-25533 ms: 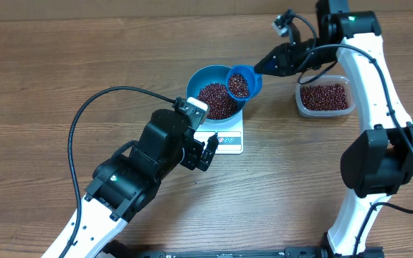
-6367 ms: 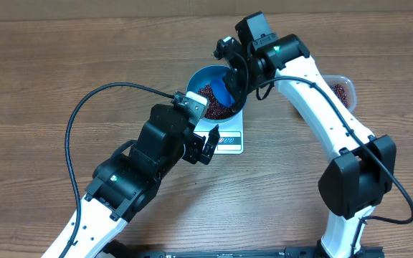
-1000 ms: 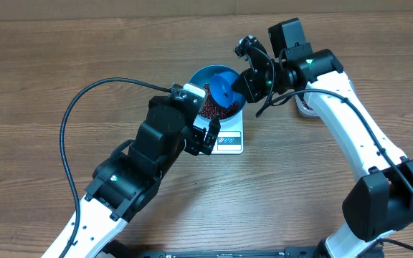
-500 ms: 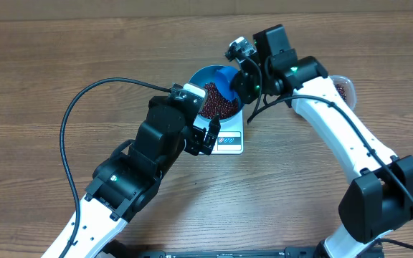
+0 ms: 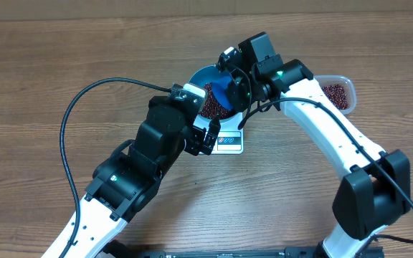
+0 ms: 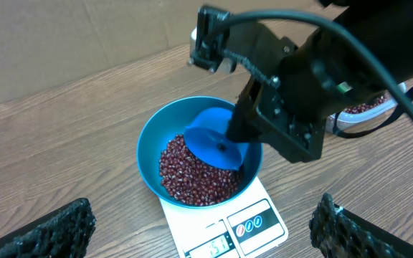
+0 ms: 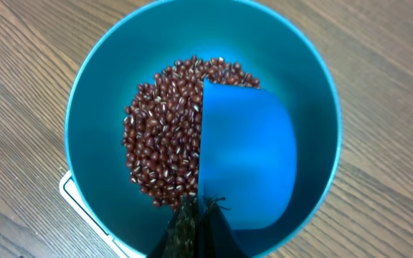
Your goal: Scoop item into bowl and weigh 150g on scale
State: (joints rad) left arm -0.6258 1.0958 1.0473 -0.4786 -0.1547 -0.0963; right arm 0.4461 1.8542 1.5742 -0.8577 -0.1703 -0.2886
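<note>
Overhead: the bowl (image 5: 196, 79) stands on the scale (image 5: 231, 143) near the tabletop's (image 5: 41, 64) far edge, so its beans (image 5: 212, 109) are weighed directly. The container (image 5: 338, 93) lies toward the far right corner.

Left wrist: the left fingers (image 6: 52, 231) stand wide and empty beside the scale. The display digits are unreadable.

Right wrist: the right fingers (image 7: 185, 228) clamp the scoop (image 7: 246, 158), which is tipped inside the bowl, likely to adjust the amount.

Left arm (image 5: 145, 154): black casing, white lower link, looping black cable (image 5: 69, 125), and a black left hand (image 5: 204, 145). Right arm (image 5: 335, 136) runs white with black joints, green light (image 5: 280, 72) lit.
</note>
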